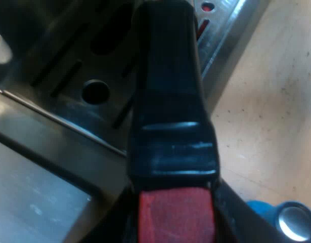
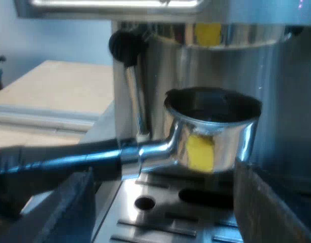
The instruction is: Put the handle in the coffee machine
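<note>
Your main risk was a badly seated basket: the metal holder [image 2: 211, 134] hung just under the espresso machine's [image 2: 276, 76] brew head, not yet locked, and if its rim met the head tilted it could jam or twist in the grip; the steam wand [image 2: 134, 96] stood just beside its neck and could be knocked; your left gripper [image 1: 175, 223] had its fingers [image 1: 235, 212] clamped on the red end [image 1: 175, 207] of the handle [image 1: 168, 91], over the drip tray [image 1: 69, 71]; your right gripper's [image 2: 160, 212] fingers [image 2: 269, 202] stood apart, empty, below the holder.
</note>
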`<action>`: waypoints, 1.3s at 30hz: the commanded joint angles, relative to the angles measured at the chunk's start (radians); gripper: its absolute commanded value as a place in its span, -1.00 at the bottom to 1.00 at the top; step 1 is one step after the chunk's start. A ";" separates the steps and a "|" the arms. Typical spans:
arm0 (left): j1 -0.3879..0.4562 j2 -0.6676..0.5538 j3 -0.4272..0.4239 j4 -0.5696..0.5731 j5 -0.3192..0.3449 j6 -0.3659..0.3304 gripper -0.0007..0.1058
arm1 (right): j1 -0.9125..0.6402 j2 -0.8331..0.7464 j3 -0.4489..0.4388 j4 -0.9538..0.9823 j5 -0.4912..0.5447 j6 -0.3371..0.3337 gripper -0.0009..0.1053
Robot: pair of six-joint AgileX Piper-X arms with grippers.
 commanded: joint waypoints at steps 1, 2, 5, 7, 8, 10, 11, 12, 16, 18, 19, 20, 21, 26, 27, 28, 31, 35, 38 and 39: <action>0.002 0.018 -0.034 -0.020 0.059 0.021 -0.98 | -0.017 0.013 -0.002 -0.080 0.015 -0.053 0.16; 0.002 0.027 -0.043 -0.020 0.059 0.024 -0.98 | -0.025 0.017 -0.002 -0.094 0.015 -0.059 0.16; 0.002 0.048 -0.068 -0.023 0.059 0.024 -0.98 | -0.036 0.017 -0.002 -0.104 0.015 -0.059 0.16; 0.002 0.053 -0.082 -0.026 0.059 0.024 -0.98 | -0.039 0.017 -0.002 -0.108 0.015 -0.059 0.16; 0.002 0.053 -0.088 -0.032 0.059 0.024 -0.98 | -0.041 0.017 -0.002 -0.107 0.015 -0.059 0.16; 0.002 0.053 -0.099 -0.034 0.059 0.024 -0.98 | -0.043 0.017 -0.002 -0.107 0.015 -0.059 0.16; 0.002 0.053 -0.101 -0.034 0.059 0.024 -0.98 | -0.043 0.017 -0.002 -0.107 0.015 -0.059 0.16; 0.002 0.053 -0.112 -0.034 0.059 0.019 -0.98 | -0.044 0.017 -0.002 -0.107 0.015 -0.059 0.16; 0.002 0.053 -0.118 -0.036 0.061 0.020 -0.98 | -0.048 0.017 -0.002 -0.107 0.015 -0.059 0.16; 0.002 0.053 -0.118 -0.036 0.066 0.020 -0.98 | -0.048 0.017 -0.002 -0.107 0.015 -0.059 0.16; 0.002 0.053 -0.118 -0.036 0.067 0.020 -0.98 | -0.048 0.017 -0.002 -0.107 0.015 -0.059 0.16; 0.002 0.053 -0.121 -0.036 0.066 0.020 -0.98 | -0.048 0.017 -0.002 -0.107 0.015 -0.059 0.16; 0.002 0.053 -0.124 -0.036 0.066 0.020 -0.98 | -0.048 0.017 -0.002 -0.107 0.015 -0.059 0.16; 0.002 0.053 -0.154 -0.034 0.086 0.004 -0.98 | -0.048 0.017 -0.002 -0.107 0.015 -0.059 0.16; 0.002 0.053 -0.156 -0.034 0.086 0.004 -0.98 | -0.048 0.017 -0.002 -0.107 0.015 -0.059 0.16; 0.002 0.053 -0.160 -0.034 0.092 -0.008 -0.98 | -0.048 0.017 -0.002 -0.107 0.015 -0.059 0.16; 0.002 0.053 -0.169 -0.032 0.105 -0.020 -0.98 | -0.048 0.017 -0.002 -0.107 0.015 -0.059 0.16; 0.002 0.024 -0.185 -0.027 0.119 -0.017 -0.98 | -0.048 0.017 -0.002 -0.107 0.015 -0.059 0.16; 0.002 0.009 -0.188 -0.012 0.119 -0.017 -0.98 | -0.048 0.017 -0.002 -0.104 0.015 -0.059 0.16; 0.002 0.007 -0.188 0.002 0.127 -0.008 -0.98 | -0.048 0.017 -0.002 -0.102 0.015 -0.059 0.16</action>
